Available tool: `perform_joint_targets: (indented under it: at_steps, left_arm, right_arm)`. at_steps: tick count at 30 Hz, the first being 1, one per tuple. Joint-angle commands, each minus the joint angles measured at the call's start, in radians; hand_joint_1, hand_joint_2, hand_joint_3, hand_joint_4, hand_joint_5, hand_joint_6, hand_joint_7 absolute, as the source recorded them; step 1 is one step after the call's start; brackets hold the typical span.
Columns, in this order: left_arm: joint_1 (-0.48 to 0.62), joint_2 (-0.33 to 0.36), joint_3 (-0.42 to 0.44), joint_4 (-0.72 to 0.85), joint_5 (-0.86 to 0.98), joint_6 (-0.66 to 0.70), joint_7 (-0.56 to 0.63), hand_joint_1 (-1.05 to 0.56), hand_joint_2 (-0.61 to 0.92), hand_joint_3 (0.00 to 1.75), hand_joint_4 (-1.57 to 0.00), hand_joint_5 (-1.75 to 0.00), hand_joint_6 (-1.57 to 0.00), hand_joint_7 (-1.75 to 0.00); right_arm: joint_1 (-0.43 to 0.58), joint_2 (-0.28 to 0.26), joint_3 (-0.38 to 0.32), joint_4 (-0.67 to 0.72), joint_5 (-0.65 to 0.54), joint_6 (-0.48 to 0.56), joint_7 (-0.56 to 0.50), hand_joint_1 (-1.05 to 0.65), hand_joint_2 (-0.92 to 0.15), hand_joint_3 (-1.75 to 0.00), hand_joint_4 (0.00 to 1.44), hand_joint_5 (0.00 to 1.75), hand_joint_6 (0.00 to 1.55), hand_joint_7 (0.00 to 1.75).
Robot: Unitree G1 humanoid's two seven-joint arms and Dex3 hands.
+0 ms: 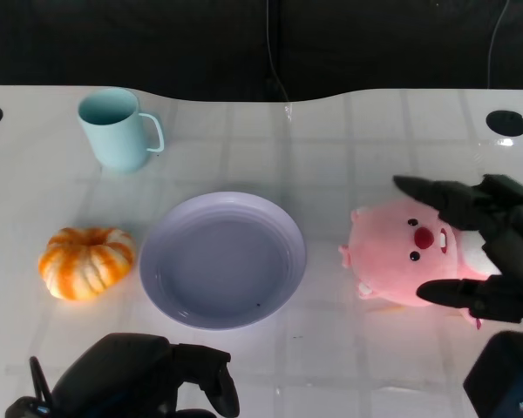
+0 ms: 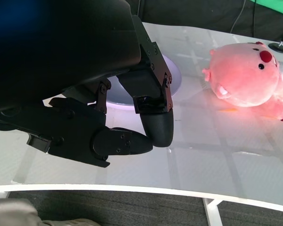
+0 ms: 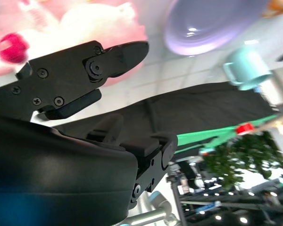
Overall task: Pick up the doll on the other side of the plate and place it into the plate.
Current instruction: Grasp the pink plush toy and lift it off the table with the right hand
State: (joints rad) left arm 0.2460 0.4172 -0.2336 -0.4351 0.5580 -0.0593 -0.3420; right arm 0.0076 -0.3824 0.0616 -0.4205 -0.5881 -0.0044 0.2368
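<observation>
The right robot hand (image 1: 492, 252) is spread wide in the air above the pink plush doll (image 1: 405, 252), grip not yet closed. The doll lies on the table (image 1: 349, 148), right of the lavender plate (image 1: 222, 259). It looks soft, light and squashy; its round body suits grasping. The left robot hand (image 1: 148, 379) rests curled, empty.

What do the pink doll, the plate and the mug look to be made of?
Pink doll: soft plush, with a fuzzy matte surface. Plate: glossy lavender, showing highlights; perhaps glazed ceramic or melamine. Mug: smooth pale blue with a satin sheen, likely plastic or ceramic.
</observation>
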Motion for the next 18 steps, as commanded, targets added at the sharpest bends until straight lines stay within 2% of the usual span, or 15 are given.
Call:
perform_joint_targets:
  at_steps: [1, 4, 10, 15, 18]
  left_arm:
    - [-0.011, 0.005, 0.001, 0.003, 0.000, 0.010, -0.004, -0.30, 0.92, 0.35, -0.70, -1.40, -0.77, -0.90]
    - [-0.015, 0.009, 0.003, 0.008, 0.003, 0.007, 0.000, -0.30, 0.92, 0.33, -0.70, -1.40, -0.77, -0.90]
    - [-0.016, 0.016, 0.007, 0.013, 0.001, 0.007, -0.005, -0.30, 0.92, 0.33, -0.70, -1.39, -0.77, -0.89]
    - [-0.019, 0.019, 0.007, 0.027, 0.004, -0.008, 0.009, -0.29, 0.92, 0.32, -0.71, -1.38, -0.78, -0.88]
    - [-0.022, 0.018, 0.007, 0.035, 0.003, -0.014, 0.010, -0.29, 0.92, 0.32, -0.71, -1.37, -0.78, -0.87]
  right_arm:
    - [-0.026, -0.034, -0.008, -0.025, -0.029, 0.070, 0.056, -0.62, -0.85, -0.01, 0.00, 0.68, 0.15, 0.01]
    - [-0.055, -0.061, 0.004, -0.044, -0.076, 0.146, 0.132, -0.64, -0.85, 0.00, 0.00, 0.59, 0.12, 0.00]
    - [-0.107, -0.115, 0.028, -0.060, -0.173, 0.251, 0.252, -0.68, -0.84, 0.00, 0.00, 0.55, 0.14, 0.01]
    - [-0.137, -0.144, 0.054, -0.030, -0.224, 0.283, 0.304, -0.69, -0.84, 0.00, 0.02, 0.52, 0.15, 0.02]
    - [-0.160, -0.149, 0.071, 0.040, -0.225, 0.274, 0.299, -0.69, -0.85, 0.00, 0.03, 0.50, 0.16, 0.02]
